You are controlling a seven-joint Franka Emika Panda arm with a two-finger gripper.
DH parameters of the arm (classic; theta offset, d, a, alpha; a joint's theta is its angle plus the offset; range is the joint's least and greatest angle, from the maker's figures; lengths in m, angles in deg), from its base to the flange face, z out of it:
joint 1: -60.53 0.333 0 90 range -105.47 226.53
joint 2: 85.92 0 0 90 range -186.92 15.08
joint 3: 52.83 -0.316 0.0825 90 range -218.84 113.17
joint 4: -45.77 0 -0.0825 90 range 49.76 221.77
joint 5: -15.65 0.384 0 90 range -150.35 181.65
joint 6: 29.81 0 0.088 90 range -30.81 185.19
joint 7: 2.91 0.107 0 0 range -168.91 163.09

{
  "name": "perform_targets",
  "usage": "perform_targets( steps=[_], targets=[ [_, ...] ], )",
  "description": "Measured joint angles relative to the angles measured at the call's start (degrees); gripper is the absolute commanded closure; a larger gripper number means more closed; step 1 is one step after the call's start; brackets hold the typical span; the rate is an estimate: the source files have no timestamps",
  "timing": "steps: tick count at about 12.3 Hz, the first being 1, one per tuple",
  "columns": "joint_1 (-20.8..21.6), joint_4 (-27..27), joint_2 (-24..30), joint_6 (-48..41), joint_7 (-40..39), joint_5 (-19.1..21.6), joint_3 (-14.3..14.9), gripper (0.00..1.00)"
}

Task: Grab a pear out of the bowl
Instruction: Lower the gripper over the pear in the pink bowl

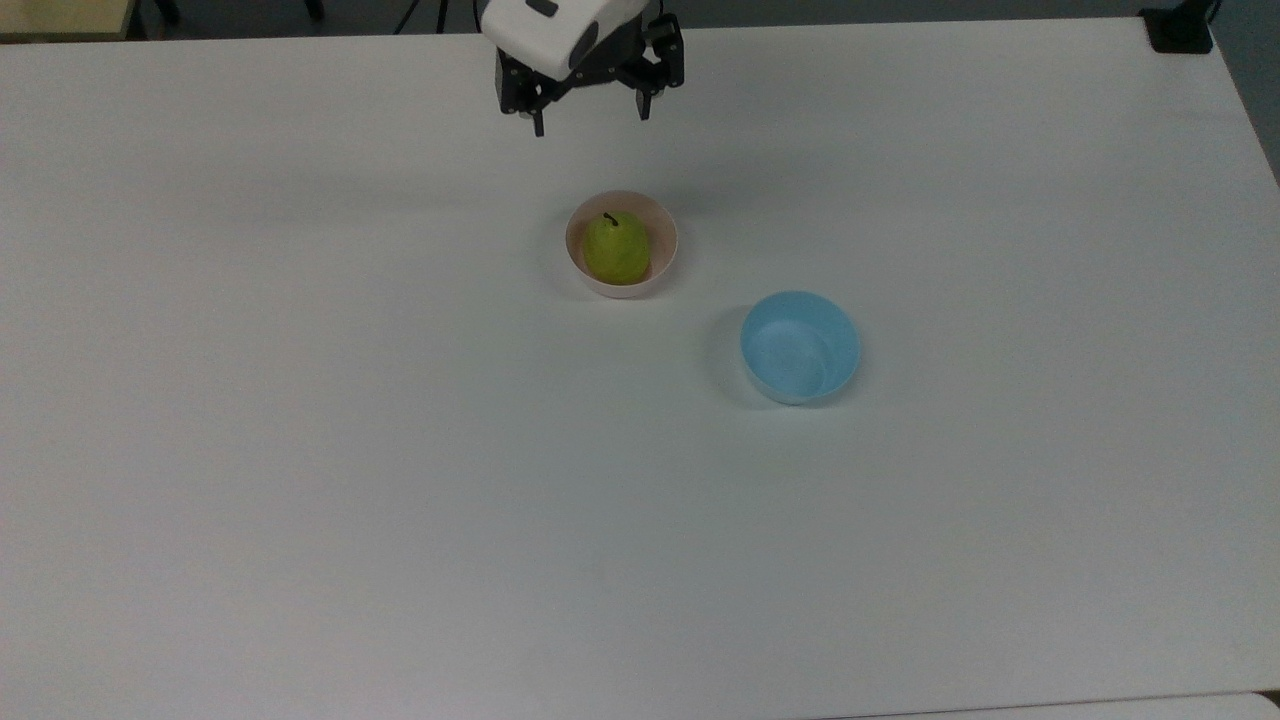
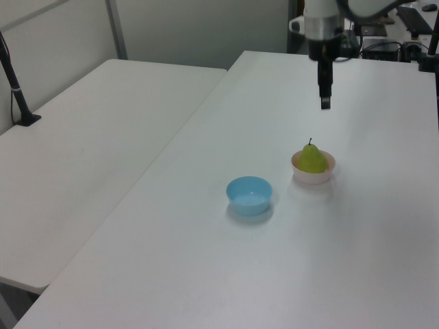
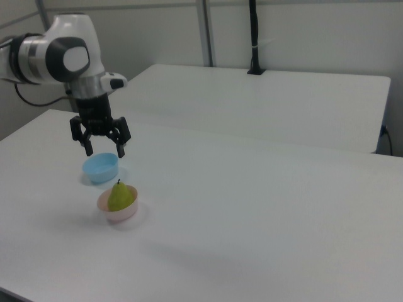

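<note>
A small yellow-green pear (image 1: 616, 250) (image 2: 313, 159) (image 3: 120, 197) with a dark stem stands upright in the pale pink bowl (image 1: 664, 268) (image 2: 317, 177) (image 3: 118, 216) near the middle of the white table. My gripper (image 1: 590, 113) (image 2: 324, 103) (image 3: 104, 150) hangs in the air above the table, open, with nothing between its black fingers. In the top view it is just beyond the bowl, toward the far edge. In the right view it hovers above and slightly left of the pear.
An empty light blue bowl (image 1: 800, 347) (image 2: 250, 195) (image 3: 101, 167) sits close to the pink bowl, at its lower right in the top view. A second white table (image 2: 89, 144) adjoins this one. A black post (image 2: 15, 82) stands on that table.
</note>
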Motion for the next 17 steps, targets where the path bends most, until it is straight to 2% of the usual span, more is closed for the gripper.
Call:
perform_targets(
  steps=[3, 7, 12, 14, 17],
  targets=[
    [1.62, 2.64, -2.76, 4.65, -0.04, -0.01, -0.07, 0.0],
    [1.72, 7.99, -4.3, 11.3, -0.08, -0.01, -0.07, 0.02],
    [1.79, 8.66, -8.69, 15.73, -0.08, -0.01, -0.07, 0.05],
    [2.12, 8.66, -9.62, 16.81, -0.08, -0.01, -0.08, 0.12],
    [2.79, 8.66, -10.95, 17.9, -0.08, -0.01, -0.09, 0.27]
  ],
)
